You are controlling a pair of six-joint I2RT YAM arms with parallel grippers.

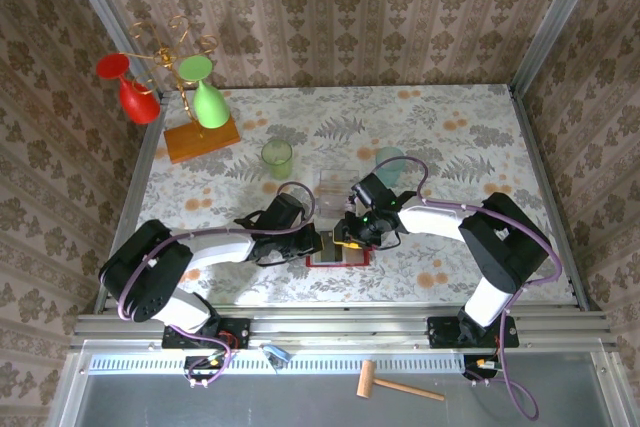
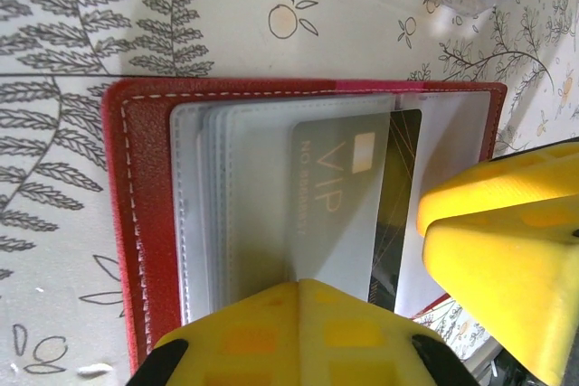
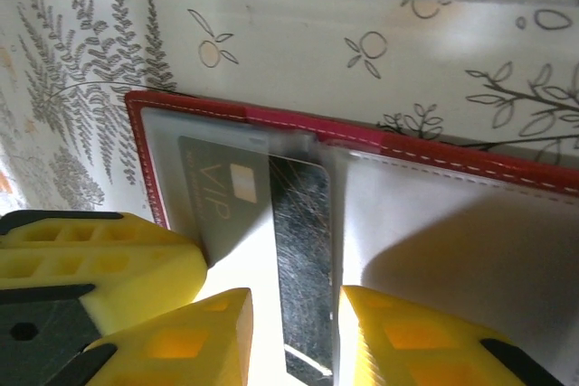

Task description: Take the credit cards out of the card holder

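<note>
The red card holder (image 1: 340, 259) lies open on the table between both arms. Its clear pockets (image 2: 253, 196) hold a grey card marked VIP (image 2: 335, 187), and a dark card (image 2: 398, 196) sticks out sideways past it. My left gripper (image 2: 304, 288) is shut, its tips pressing on the pocket over the VIP card (image 3: 217, 192). My right gripper (image 3: 294, 336) stands with its jaws apart, the exposed strip of the dark card (image 3: 303, 250) between its fingers (image 3: 407, 332). From above, the left gripper (image 1: 322, 242) and right gripper (image 1: 352, 235) nearly touch over the holder.
A clear plastic box (image 1: 335, 185) sits just behind the holder. A green cup (image 1: 277, 158) and a pale teal cup (image 1: 390, 160) stand further back. An orange wooden base (image 1: 203, 139) with red and green glasses is at the back left. A wooden mallet (image 1: 400, 384) lies below the front rail.
</note>
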